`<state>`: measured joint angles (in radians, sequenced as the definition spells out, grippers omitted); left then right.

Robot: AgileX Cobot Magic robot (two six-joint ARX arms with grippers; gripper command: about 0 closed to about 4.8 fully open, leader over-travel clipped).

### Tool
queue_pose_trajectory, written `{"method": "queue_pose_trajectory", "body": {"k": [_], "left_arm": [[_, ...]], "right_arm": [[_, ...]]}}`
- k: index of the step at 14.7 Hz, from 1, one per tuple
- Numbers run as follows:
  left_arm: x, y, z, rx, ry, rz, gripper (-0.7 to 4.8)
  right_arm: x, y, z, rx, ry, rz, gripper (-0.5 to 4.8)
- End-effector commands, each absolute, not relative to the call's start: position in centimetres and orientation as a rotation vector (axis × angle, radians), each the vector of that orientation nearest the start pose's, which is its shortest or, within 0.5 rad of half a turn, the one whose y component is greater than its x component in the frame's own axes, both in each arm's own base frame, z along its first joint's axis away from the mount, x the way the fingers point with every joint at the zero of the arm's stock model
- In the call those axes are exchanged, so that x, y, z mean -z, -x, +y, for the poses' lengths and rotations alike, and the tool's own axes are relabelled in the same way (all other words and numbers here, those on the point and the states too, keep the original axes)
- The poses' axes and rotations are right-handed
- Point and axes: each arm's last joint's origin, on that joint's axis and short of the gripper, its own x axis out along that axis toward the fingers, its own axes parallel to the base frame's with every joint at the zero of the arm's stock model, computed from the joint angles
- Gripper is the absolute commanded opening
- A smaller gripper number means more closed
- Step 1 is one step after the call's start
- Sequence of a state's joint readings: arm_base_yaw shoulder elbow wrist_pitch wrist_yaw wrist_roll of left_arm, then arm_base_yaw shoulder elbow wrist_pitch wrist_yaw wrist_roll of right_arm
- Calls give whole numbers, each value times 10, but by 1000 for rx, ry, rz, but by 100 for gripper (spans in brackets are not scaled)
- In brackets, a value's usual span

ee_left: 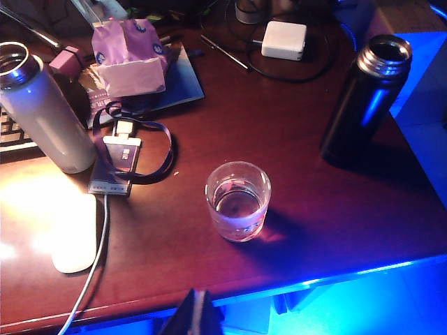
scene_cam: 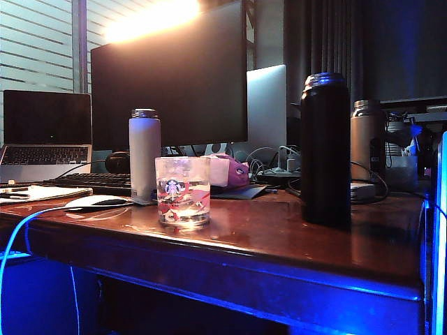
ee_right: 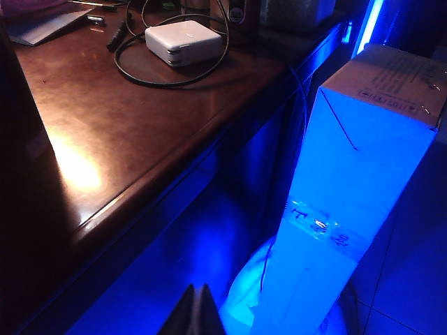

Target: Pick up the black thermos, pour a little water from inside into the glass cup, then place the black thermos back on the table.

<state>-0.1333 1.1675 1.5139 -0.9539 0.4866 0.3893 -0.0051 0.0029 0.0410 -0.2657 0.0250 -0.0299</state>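
The black thermos [scene_cam: 325,150] stands upright and uncapped on the table [scene_cam: 279,237], right of the glass cup [scene_cam: 183,190]. Seen from the left wrist, the thermos [ee_left: 364,99] shows its open metal rim, and the cup [ee_left: 237,201] holds a little water. My left gripper [ee_left: 198,314] hangs in front of the table's front edge, high above the level of the table top, its fingers pressed together on nothing. My right gripper [ee_right: 198,310] is shut too and empty, off the table's right end [ee_right: 105,125] above the floor. Neither gripper shows in the exterior view.
A white-lavender bottle [scene_cam: 144,153] stands left of the cup beside a white mouse [ee_left: 73,234] and its cable. A white charger [ee_left: 283,39] and a bronze bottle [scene_cam: 366,143] sit further back. A tall cardboard box [ee_right: 363,195] stands on the floor right of the table.
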Motion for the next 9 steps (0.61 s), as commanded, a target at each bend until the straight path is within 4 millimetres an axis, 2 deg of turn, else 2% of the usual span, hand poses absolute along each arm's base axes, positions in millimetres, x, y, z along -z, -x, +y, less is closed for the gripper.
{"method": "queue_pose_trajectory", "body": {"k": [1,7,9], "left_arm": [[-435,-199,-40,711,-262,461,-3],[-439,-203,-39,649,-293,414,-3],[-442,-208,-39,605,-316,336,-3]], "right_arm": [[-152,-93,-1,27,28,227,-5],[-152,-93,-1,27,28,227,-5],[-152,-93,-1,27,28,227,-5]]}}
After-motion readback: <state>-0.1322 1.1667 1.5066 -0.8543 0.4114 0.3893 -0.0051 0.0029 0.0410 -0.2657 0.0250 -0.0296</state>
